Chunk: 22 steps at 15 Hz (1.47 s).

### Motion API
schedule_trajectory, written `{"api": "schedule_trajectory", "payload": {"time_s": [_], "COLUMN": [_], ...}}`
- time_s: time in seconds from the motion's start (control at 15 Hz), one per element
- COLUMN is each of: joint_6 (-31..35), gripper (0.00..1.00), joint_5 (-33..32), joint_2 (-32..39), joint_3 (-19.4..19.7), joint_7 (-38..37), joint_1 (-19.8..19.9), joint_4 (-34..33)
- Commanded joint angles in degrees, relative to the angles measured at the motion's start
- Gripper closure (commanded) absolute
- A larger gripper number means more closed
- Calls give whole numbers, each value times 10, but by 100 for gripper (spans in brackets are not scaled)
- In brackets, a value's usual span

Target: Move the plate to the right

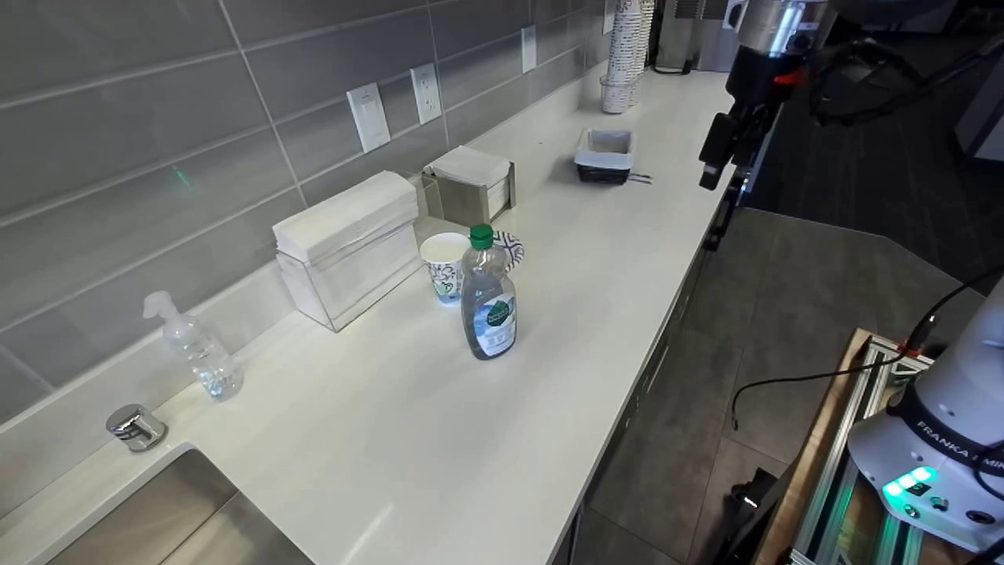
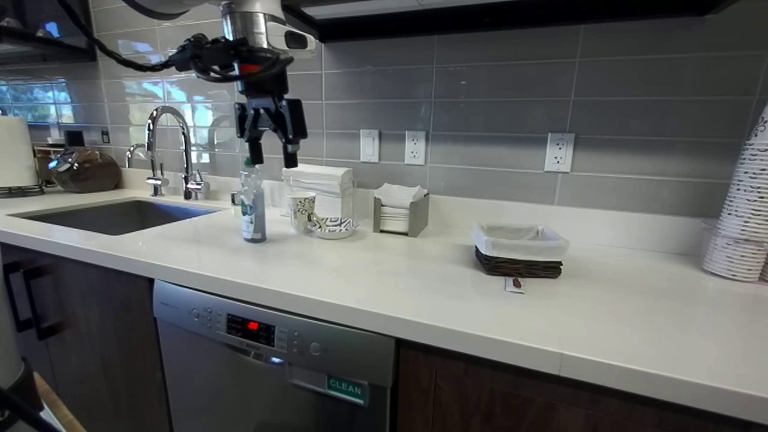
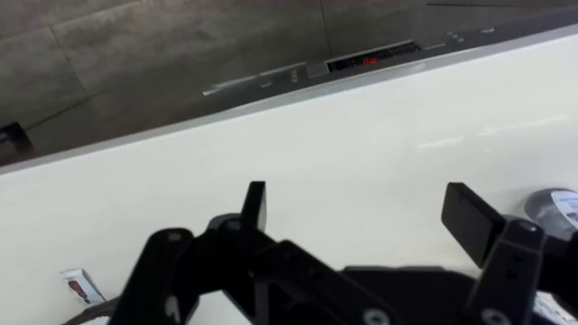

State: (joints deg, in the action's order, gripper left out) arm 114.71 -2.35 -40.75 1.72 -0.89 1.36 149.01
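Observation:
The plate (image 1: 511,249) is a small round whitish dish with a bluish-grey pattern. In an exterior view it is partly hidden behind the soap bottle. It shows more fully in an exterior view (image 2: 336,228), on the counter between the white cup and the napkin holder. In the wrist view I cannot make it out for sure; a pale sliver at the bottom right is mostly covered by a finger. My gripper (image 2: 273,157) is open and empty, high above the counter and apart from the plate. Its spread fingers show in the wrist view (image 3: 354,203) with bare counter beyond them.
The soap bottle (image 2: 253,207) and white patterned cup (image 2: 302,211) stand beside the plate. A napkin holder (image 2: 418,215), taller napkin stack (image 1: 353,267), lined basket (image 2: 519,258), small packet (image 2: 514,285) and cup stacks (image 2: 738,228) share the counter. The sink (image 2: 114,216) is to the left of the bottle in the exterior views.

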Motion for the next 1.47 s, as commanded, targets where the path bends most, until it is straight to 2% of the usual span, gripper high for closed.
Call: {"api": "schedule_trajectory", "payload": {"time_s": [0.0,0.2,0.33,0.47,0.67,0.93,1.2,1.27,1.33,1.4], "joint_6": [88,142,135,100,4,-96,-104,-76,-75,-74], "gripper": [0,0,0,0,0,0,0,0,0,0], "joint_5": [78,175,253,330,400,407,398,394,387,386], "joint_2": [87,173,228,283,366,479,564,578,532,549], "joint_3": [58,110,134,146,135,100,62,53,46,40], "joint_7": [84,177,243,306,378,384,382,370,368,367], "joint_1": [-39,-79,-106,-121,-102,-42,9,15,20,27], "joint_4": [-29,-67,-104,-151,-238,-359,-452,-465,-413,-432]}}
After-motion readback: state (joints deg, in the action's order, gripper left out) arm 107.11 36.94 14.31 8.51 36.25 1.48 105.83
